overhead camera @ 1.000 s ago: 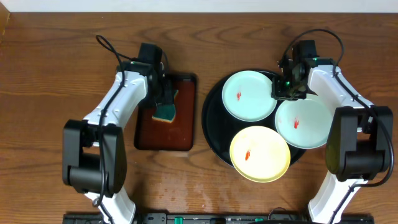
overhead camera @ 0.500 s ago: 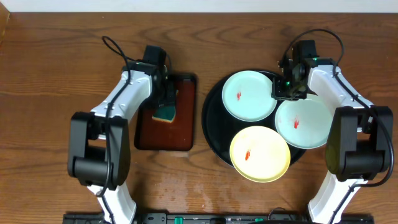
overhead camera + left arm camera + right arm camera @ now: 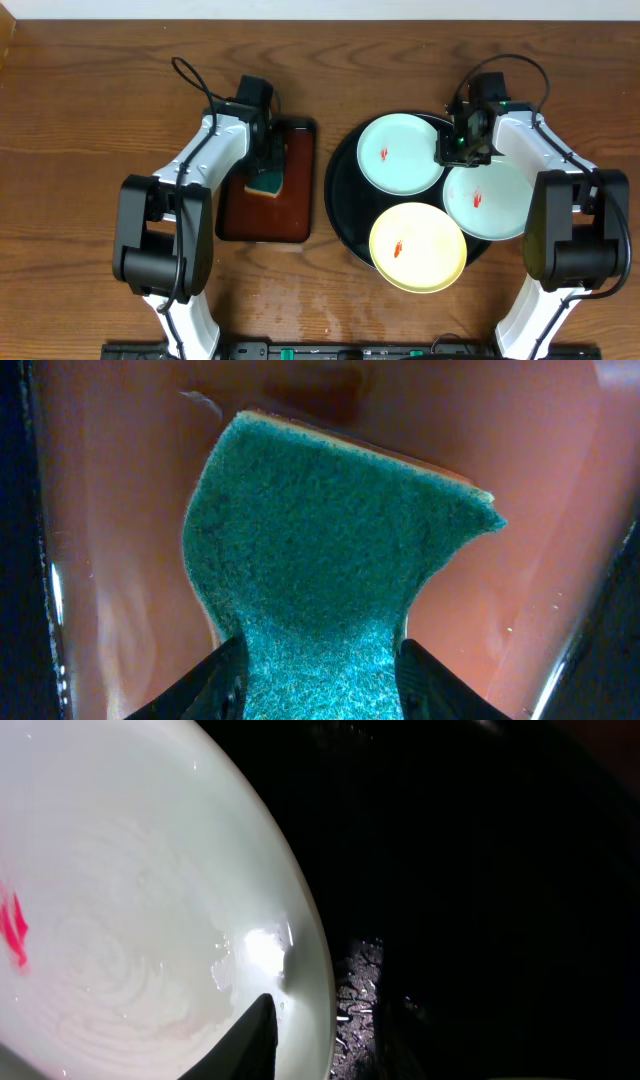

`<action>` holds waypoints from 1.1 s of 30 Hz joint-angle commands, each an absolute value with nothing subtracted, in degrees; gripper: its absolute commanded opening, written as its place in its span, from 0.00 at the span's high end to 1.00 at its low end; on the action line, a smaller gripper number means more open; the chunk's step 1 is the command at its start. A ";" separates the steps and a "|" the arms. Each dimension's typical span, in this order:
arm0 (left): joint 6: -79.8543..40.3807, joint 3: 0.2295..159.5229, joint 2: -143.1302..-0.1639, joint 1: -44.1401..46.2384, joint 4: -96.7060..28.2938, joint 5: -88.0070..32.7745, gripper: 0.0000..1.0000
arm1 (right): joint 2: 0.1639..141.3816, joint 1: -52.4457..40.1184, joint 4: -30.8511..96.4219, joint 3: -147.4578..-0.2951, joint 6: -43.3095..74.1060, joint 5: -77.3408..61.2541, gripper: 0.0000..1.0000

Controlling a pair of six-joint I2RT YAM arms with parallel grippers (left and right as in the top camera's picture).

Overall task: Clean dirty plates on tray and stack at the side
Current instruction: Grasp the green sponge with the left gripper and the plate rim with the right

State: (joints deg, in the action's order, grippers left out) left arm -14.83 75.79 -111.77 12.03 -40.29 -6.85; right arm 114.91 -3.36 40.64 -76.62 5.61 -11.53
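While the left gripper point(image 3: 320, 675) clamps the sponge point(image 3: 330, 540), the right gripper point(image 3: 458, 148) straddles the upper mint plate's point(image 3: 398, 155) right rim on the black tray point(image 3: 343, 200). Its grip cannot be determined. Open tabletop point(image 3: 80, 100) lies upper left.

free: open table point(image 3: 90, 120) at frame's left and lower centre | blocked: three plates point(image 3: 400, 152) filled tray point(image 3: 340, 195), centre-right
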 commanded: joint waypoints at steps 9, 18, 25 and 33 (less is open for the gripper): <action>-15.14 74.74 -113.06 12.32 -40.16 -6.35 0.51 | 115.18 -3.75 38.94 -76.01 5.50 -10.98 0.87; -15.14 74.74 -113.06 12.29 -40.14 -6.35 0.52 | 115.18 -3.75 38.83 -76.01 5.50 -10.96 0.96; -15.14 74.74 -113.06 12.29 -40.14 -6.35 0.51 | 115.07 -3.75 38.09 -76.07 5.48 -10.98 0.88; -15.14 74.74 -113.06 12.29 -40.14 -6.35 0.52 | 114.96 -3.73 38.13 -76.25 5.48 -10.98 0.90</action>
State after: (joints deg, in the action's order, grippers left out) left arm -14.83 75.61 -111.77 12.08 -40.07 -6.68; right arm 114.91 -3.36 38.24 -76.40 5.58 -10.90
